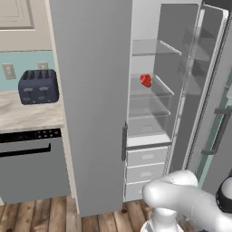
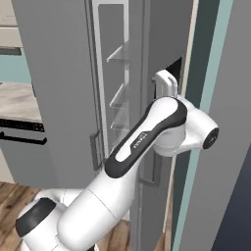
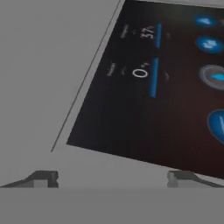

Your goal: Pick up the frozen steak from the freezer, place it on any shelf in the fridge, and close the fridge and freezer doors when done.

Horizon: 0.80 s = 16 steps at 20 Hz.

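In the left base view, the steak (image 1: 145,80) already lies on a middle shelf (image 1: 149,94) of the open compartment, so I judge only the doors remain. In the right base view my arm (image 2: 147,132) reaches up against the door (image 2: 162,63), probably to push it. In the hand view my fingertips (image 3: 43,178) stand apart, empty, close before the dark display panel (image 3: 153,83).

Glossy white rounded arm (image 2: 147,147), dark joint bands, faint, unreadable lettering, small dark fingers (image 3: 43,178)
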Available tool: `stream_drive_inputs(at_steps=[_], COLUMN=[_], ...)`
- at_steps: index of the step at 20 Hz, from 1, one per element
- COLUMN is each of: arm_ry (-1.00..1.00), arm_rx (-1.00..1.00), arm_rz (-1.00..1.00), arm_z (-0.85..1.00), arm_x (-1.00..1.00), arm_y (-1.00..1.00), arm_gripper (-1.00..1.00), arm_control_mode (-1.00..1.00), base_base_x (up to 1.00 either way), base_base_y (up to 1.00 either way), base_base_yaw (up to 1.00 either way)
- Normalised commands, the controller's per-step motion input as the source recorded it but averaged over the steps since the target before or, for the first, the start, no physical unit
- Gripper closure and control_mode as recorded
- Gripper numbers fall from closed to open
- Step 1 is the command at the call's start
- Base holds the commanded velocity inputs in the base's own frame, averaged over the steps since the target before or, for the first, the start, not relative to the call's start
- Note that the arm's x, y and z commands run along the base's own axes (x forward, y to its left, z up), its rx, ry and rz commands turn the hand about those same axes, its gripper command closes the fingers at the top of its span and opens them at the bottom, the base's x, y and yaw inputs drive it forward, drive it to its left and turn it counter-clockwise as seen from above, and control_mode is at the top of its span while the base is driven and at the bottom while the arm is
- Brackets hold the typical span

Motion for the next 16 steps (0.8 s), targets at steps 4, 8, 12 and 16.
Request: stream_drive_inputs(at_steps=[4,8,12,16], arm_ry=[-0.05,-0.02,-0.02,-0.03], arm_rx=[-0.13,-0.12,-0.08,-0.06], arm_rz=[0.00,0.00,-0.01,-0.04], arm_z=[0.21,0.19,0.20,0.15], arm_x=[0.00,0.02,0.13,0.21], arm_y=[1.00,1.00,0.87,0.70], arm_gripper=[-1.00,-1.00,-1.00,-1.00], arm_control_mode=[-1.00,-1.00,-1.00,-1.00], base_base_x=[0.00,0.00,0.00,0.00], base_base_y=[0.00,0.00,0.00,0.00], base_base_yaw=[0.00,0.00,0.00,0.00])
